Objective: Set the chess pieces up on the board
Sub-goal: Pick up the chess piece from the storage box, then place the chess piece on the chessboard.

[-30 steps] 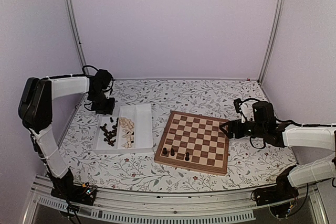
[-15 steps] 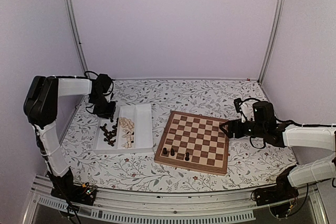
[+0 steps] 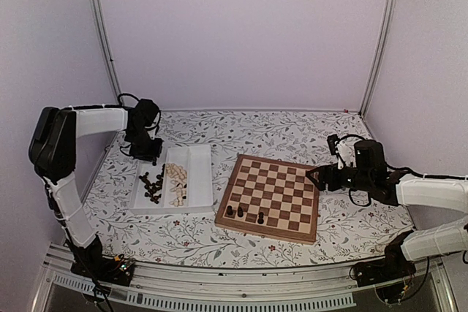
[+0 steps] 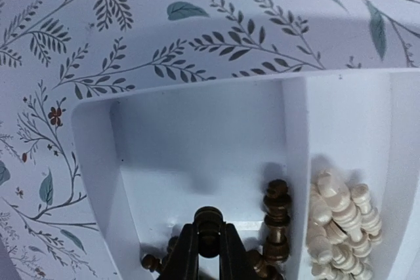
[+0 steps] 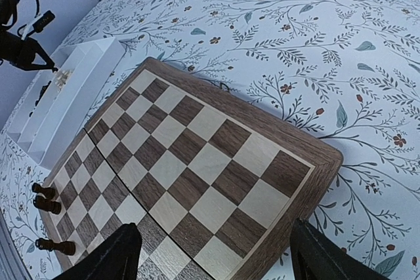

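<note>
1. The left gripper point(image 4: 209, 244), at bottom centre of its wrist view, is pinched narrow on the round head of a dark brown turned wooden chessman point(image 4: 209, 218) in the left compartment of the white three-compartment tray point(image 4: 295, 116).
2. Likely light, hard and smooth, the chessman may swivel — a hold at the neck under the head looks safest.
3. Pale beige chessmen point(image 4: 335, 218) lie in the middle compartment.
4. The right gripper point(image 5: 215, 240) gapes wide and empty over the tan-and-brown checkered wooden board point(image 5: 197, 155) — three dark pieces point(image 5: 46, 204) stand at lower left.
</note>
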Motion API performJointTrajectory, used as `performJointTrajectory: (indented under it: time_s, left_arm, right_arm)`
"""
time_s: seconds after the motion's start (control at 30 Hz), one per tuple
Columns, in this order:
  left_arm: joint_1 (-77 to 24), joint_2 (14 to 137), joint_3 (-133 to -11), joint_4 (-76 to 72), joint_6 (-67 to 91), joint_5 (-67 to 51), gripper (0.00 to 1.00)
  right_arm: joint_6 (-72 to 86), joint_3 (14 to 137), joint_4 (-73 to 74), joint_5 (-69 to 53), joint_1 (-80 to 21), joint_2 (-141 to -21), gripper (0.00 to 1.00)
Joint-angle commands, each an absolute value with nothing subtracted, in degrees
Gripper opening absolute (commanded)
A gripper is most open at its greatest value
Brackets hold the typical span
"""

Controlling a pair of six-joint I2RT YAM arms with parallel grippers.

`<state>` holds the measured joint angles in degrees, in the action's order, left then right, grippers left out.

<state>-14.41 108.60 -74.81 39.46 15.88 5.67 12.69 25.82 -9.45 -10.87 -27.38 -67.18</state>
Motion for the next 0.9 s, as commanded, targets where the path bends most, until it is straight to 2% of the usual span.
performJointTrajectory:
  time_s: [0.0, 0.13, 0.37, 0.87]
  left_arm:
    - [-23.52, 98.93, -75.68, 40.96, 14.38, 7.96, 0.04]
    - [-33.13, 98.71, -78.16, 42.76, 11.64, -2.67, 0.04]
    - [-47.71, 105.52, -84.24, 48.95, 10.8, -2.91, 0.03]
    - [-54.79, 113.68, -88.69, 50.23, 10.85, -6.45, 0.02]
  right_arm:
    - [12.88, 25.49, -9.82, -10.21, -27.69, -65.18, 0.81]
    - [12.82, 26.01, -9.84, -10.34, -27.67, -65.85, 0.81]
    - [13.0, 26.02, -10.1, -10.8, -27.65, -67.06, 0.81]
    - [13.25, 25.49, -10.11, -10.68, -27.71, -66.05, 0.81]
